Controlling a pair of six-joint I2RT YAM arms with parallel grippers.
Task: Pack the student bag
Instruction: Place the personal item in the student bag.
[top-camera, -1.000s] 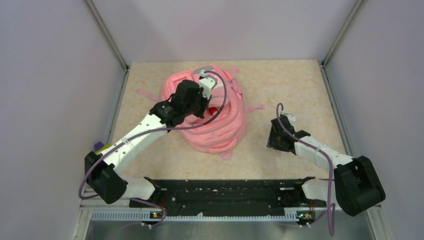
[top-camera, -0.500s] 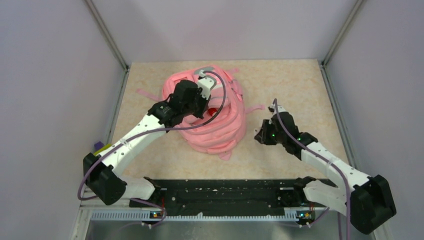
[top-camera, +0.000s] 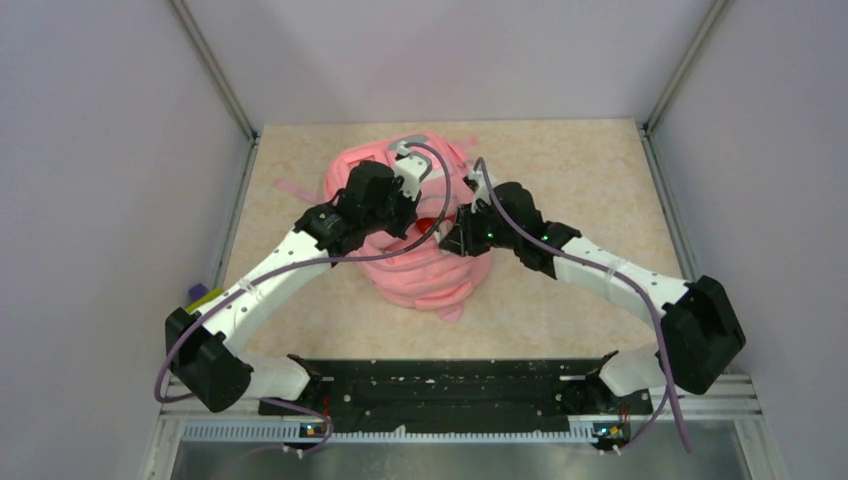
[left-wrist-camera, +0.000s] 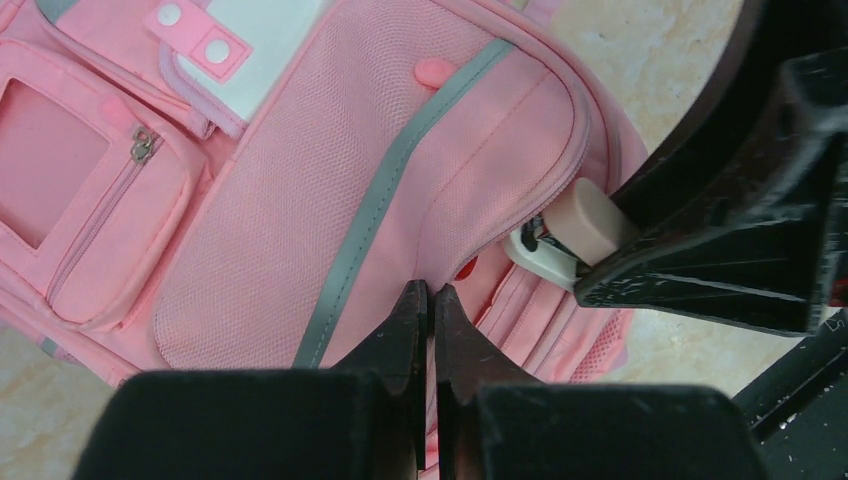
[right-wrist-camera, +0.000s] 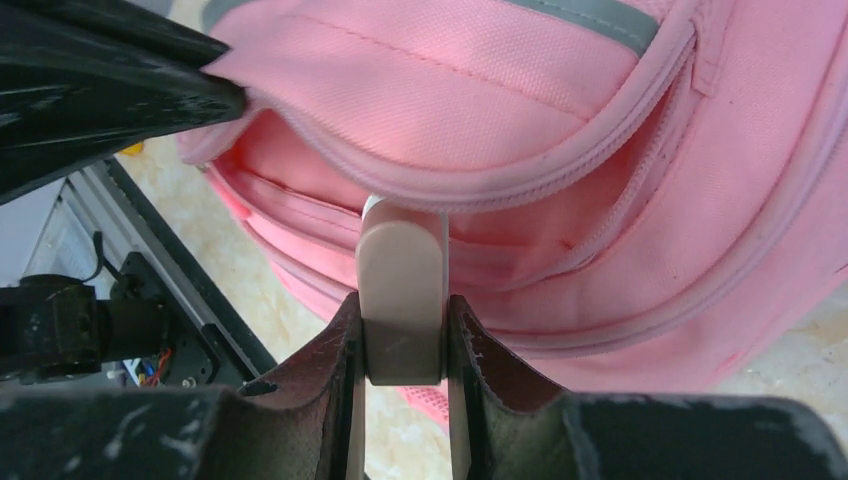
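Plainly, the student bag (left-wrist-camera: 262, 235) shows a white patch (left-wrist-camera: 268, 38) with two white snaps (left-wrist-camera: 215, 50).

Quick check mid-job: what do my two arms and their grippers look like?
The left arm and right arm both have white links with bulky black joints; a purple cable loops along each. The left gripper and right gripper have black tapered fingers. Small green lights glow near the right wrist.

Beige table (top-camera: 580, 170) with the student bag (top-camera: 430, 280), possibly a yellow-green object (top-camera: 206, 294).
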